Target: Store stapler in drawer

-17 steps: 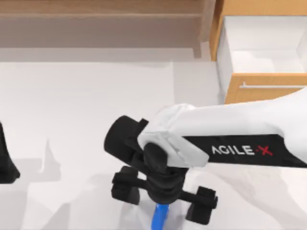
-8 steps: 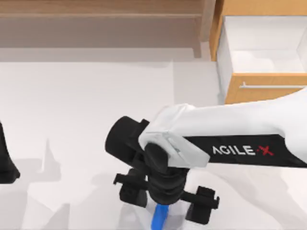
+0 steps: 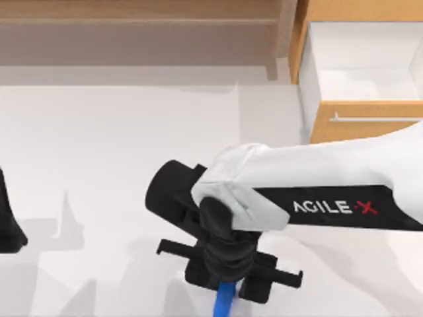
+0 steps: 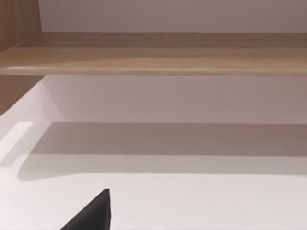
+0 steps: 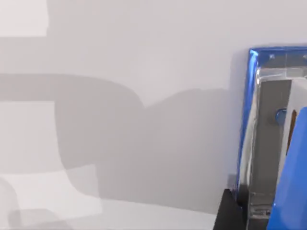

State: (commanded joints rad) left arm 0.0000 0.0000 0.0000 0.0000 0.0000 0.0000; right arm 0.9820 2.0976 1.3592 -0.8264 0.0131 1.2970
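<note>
Stapler point(image 5: 250, 120) is seen as glossy blue plastic with a brushed metal inner rail. Drawer point(image 3: 362, 119) front is shown as matt light wood, handle point(image 3: 373, 119) metallic. Table point(image 3: 119, 152) is rendered smooth matt white.

The stapler point(image 5: 268, 143) stands out in bright glossy blue against the pale counter point(image 5: 144, 62); its blue rim frames a grey metal inner channel, and a small blue round spot sits on that metal; a broader blue part of it overlaps the channel alongside, with a thin orange-brown sliver between the two; one black finger of the right pincer point(image 5: 230, 213) touches the stapler's blue side; soft grey shadows spread over the white counter beside the stapler, one broad and rounded, another a long band; a brighter patch lies among the shadows.
</note>
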